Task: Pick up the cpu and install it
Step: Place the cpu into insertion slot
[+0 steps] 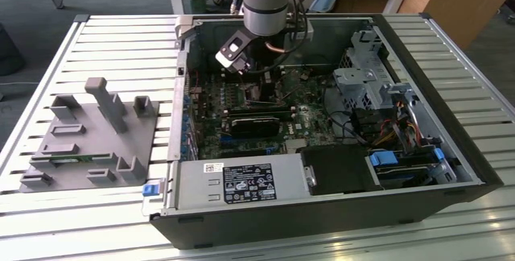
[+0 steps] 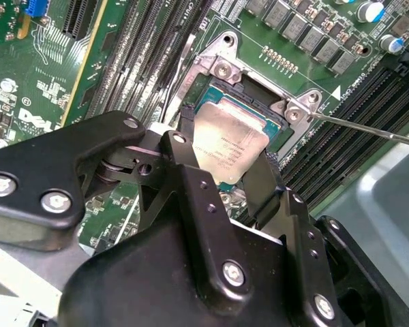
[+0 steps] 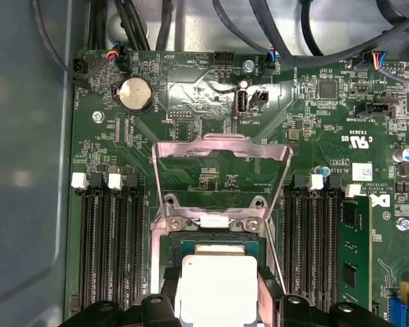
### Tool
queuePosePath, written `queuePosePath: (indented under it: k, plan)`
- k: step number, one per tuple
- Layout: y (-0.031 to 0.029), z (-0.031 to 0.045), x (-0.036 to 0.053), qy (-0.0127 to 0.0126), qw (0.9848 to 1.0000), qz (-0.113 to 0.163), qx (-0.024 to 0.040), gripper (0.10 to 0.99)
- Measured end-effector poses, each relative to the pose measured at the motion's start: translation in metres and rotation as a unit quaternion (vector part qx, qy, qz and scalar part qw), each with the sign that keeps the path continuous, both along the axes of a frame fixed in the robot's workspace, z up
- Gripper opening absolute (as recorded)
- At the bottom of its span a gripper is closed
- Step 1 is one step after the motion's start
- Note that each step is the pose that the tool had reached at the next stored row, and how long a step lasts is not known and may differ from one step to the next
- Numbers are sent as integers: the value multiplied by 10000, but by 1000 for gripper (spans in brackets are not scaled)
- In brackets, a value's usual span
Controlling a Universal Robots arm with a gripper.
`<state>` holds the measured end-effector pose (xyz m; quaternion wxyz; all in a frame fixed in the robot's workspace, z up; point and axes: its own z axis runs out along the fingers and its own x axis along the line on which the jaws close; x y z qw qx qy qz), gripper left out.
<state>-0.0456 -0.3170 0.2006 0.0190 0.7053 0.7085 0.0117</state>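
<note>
The cpu (image 2: 225, 153) is a flat square chip with a silvery top, and it sits between the black fingers (image 2: 188, 146) of my gripper (image 2: 228, 139), which is shut on its two sides. It hangs just over the open socket (image 2: 259, 112) on the green motherboard (image 2: 123, 82), slightly askew to the socket frame. In the first wrist view the cpu (image 3: 215, 286) lies below the raised metal load plate (image 3: 221, 151). In the exterior view my gripper (image 1: 259, 81) reaches down into the open computer case (image 1: 338, 213).
A green memory stick (image 3: 351, 252) stands in a slot beside the socket, and empty memory slots (image 3: 109, 252) flank the other side. The thin socket lever (image 2: 368, 129) sticks out. A black block (image 1: 255, 123), the power supply (image 1: 241, 182), the drive cage (image 1: 366, 80) and a grey fixture (image 1: 88, 134) surround the area.
</note>
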Motion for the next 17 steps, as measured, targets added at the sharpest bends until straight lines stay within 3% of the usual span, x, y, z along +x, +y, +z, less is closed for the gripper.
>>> queuePosePath:
  k: [17]
  plan:
    - [22,-73,0,3,10000,0,-1,533]
